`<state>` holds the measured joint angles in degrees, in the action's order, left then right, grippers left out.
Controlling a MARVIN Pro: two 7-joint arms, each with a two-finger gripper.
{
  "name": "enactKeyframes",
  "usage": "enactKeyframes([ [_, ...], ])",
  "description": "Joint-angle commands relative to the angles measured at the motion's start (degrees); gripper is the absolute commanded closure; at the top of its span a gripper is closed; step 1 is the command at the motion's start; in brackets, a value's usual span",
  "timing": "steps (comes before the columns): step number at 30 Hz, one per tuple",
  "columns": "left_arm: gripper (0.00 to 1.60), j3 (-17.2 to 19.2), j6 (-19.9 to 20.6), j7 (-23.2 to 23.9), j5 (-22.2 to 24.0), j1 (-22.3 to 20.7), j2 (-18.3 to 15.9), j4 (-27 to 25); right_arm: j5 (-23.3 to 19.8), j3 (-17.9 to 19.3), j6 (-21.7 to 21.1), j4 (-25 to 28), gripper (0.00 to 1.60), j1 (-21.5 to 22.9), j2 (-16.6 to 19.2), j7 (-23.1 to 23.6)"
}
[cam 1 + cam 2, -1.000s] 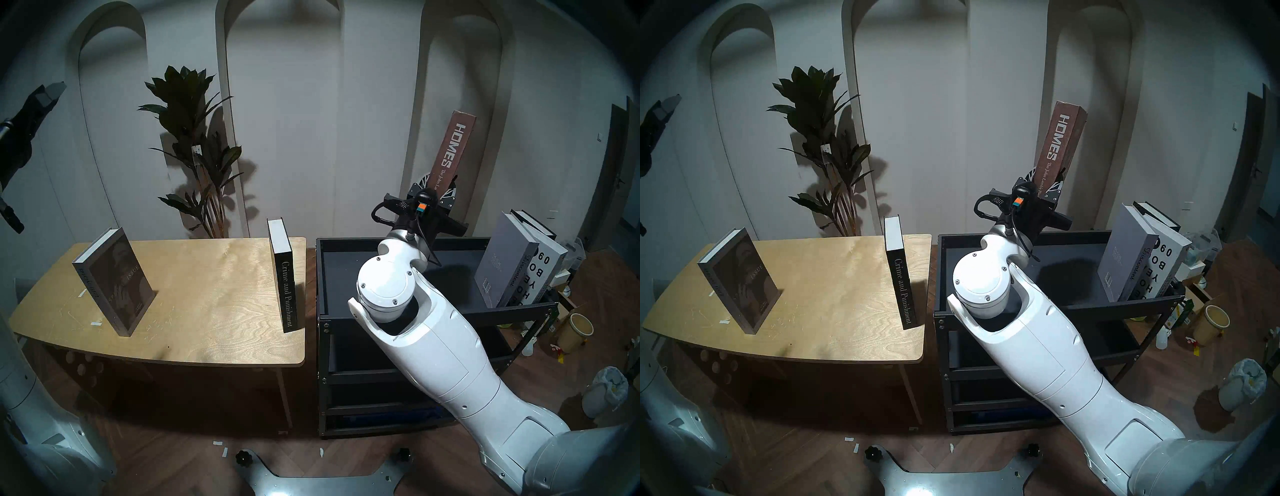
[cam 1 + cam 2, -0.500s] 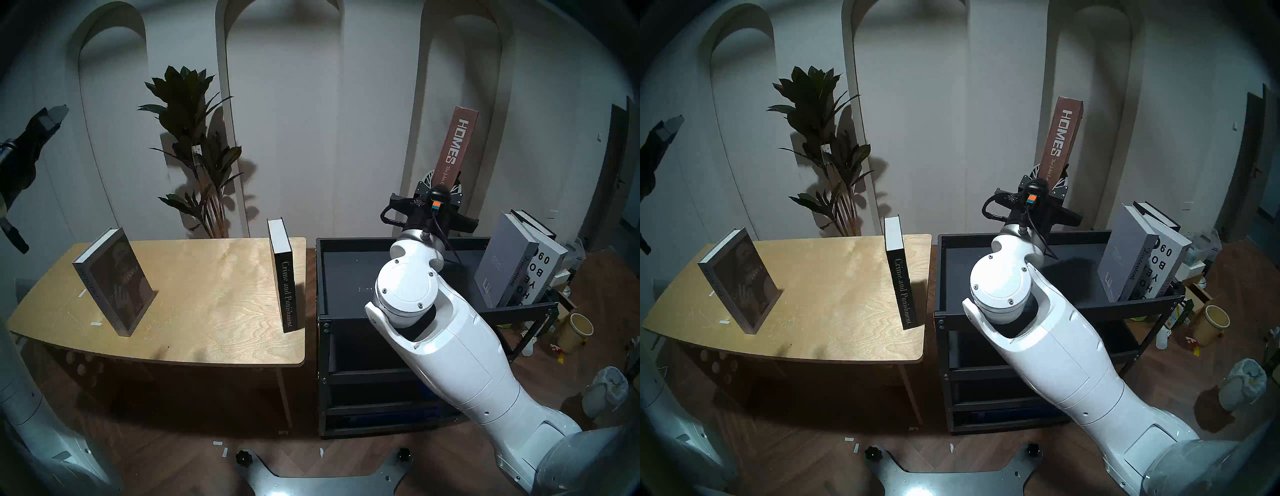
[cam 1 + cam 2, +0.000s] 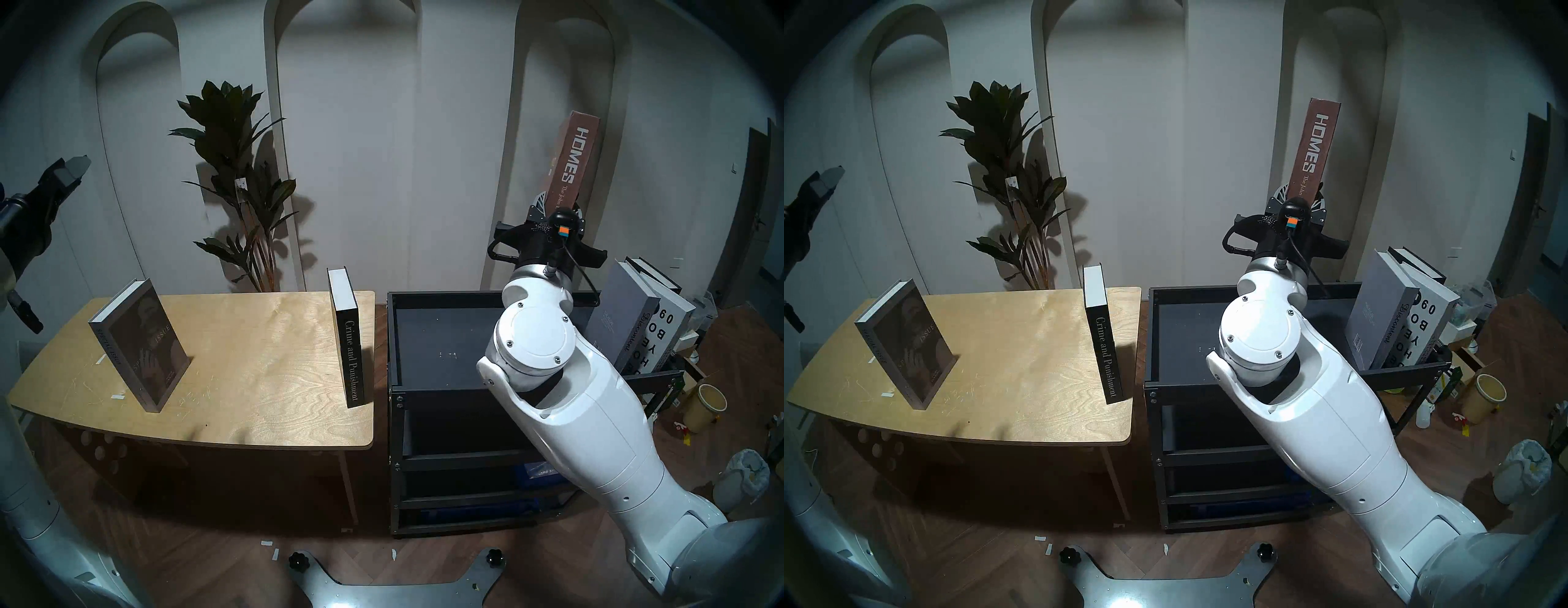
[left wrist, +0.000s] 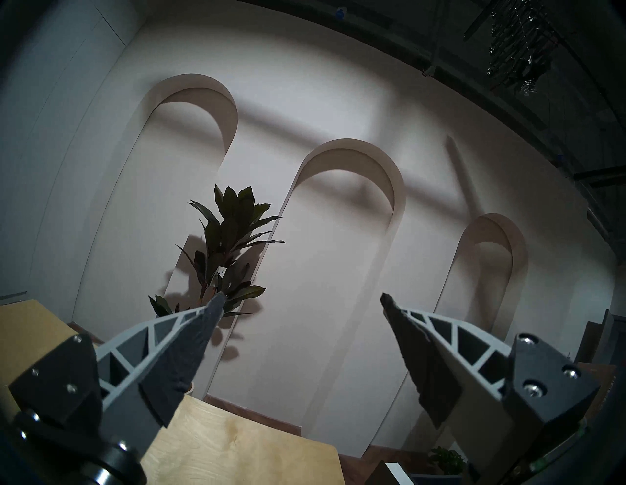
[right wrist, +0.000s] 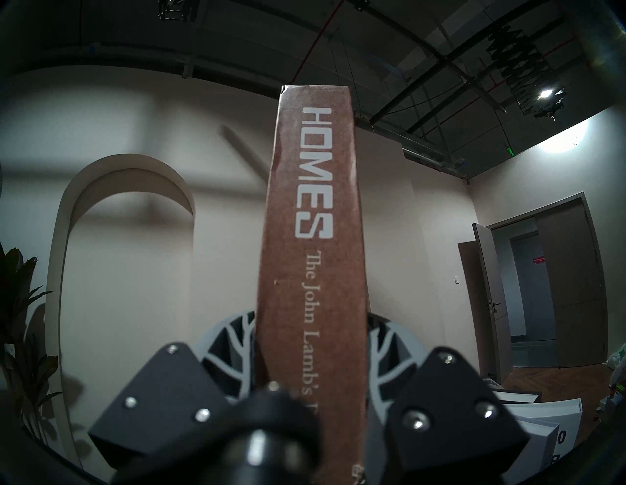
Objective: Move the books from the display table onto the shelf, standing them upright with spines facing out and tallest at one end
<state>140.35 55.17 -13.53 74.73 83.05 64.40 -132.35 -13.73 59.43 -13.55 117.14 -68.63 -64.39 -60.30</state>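
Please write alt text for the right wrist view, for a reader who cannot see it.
The right gripper holds the brown "Homes" book upright, spine facing the camera. Behind are a pale arched wall and an open door.

Right arm (image 3: pixel 594 441) glossy white shell, rounded joint cap with small screws, silver collar at wrist. Black wrist block with orange-and-teal tag and black cable (image 3: pixel 572 263) looping down. Left arm (image 3: pixel 25 501) white at lower left of frame, black toward its end. Left gripper (image 4: pixel 301 301) has grey trussed fingers (image 4: pixel 162 335) with dark pads, black mounts, silver screws. Right gripper (image 5: pixel 311 342) similar, ribs curved.
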Motion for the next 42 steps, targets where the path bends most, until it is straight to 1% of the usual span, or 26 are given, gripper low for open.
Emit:
enactKeyframes([
  [1, 0.00, 0.2, -0.2, 1.1, -0.5, 2.6, 0.5, -0.9, -2.3, 2.1, -0.7, 2.1, 1.60, -1.0, 3.0, 2.4],
  [3, 0.00, 0.2, -0.2, 1.3, -0.8, 3.2, 0.8, -1.0, -3.3, 2.6, -1.0, 2.2, 1.60, -1.3, 3.6, 3.0],
  [4, 0.00, 0.2, -0.2, 1.6, -1.1, 4.0, 1.1, -1.1, -4.5, 3.1, -1.5, 2.3, 1.60, -1.9, 4.3, 3.8],
  [6, 0.00, 0.2, -0.2, 1.6, -1.2, 4.2, 1.2, -1.1, -4.9, 3.2, -1.7, 2.4, 1.60, -2.2, 4.5, 4.1],
  [13, 0.00, 0.3, -0.2, 2.5, -2.3, 6.5, 2.1, -1.5, -8.7, 4.4, -3.3, 3.1, 1.60, -4.1, 6.9, 7.0],
  [25, 0.00, 0.2, -0.2, 4.3, -4.1, 10.4, 3.4, -2.2, -14.5, 6.7, -5.8, 5.0, 1.60, -6.0, 10.6, 11.9],
  [36, 0.00, 0.3, -0.2, 6.1, -6.1, 13.9, 4.1, -2.8, -20.3, 10.0, -7.0, 7.9, 1.60, -6.6, 13.1, 16.9],
  [42, 0.00, 0.7, -0.2, 7.2, -7.5, 15.8, 4.1, -3.0, -23.7, 12.6, -7.2, 9.8, 1.60, -7.0, 14.4, 19.4],
])
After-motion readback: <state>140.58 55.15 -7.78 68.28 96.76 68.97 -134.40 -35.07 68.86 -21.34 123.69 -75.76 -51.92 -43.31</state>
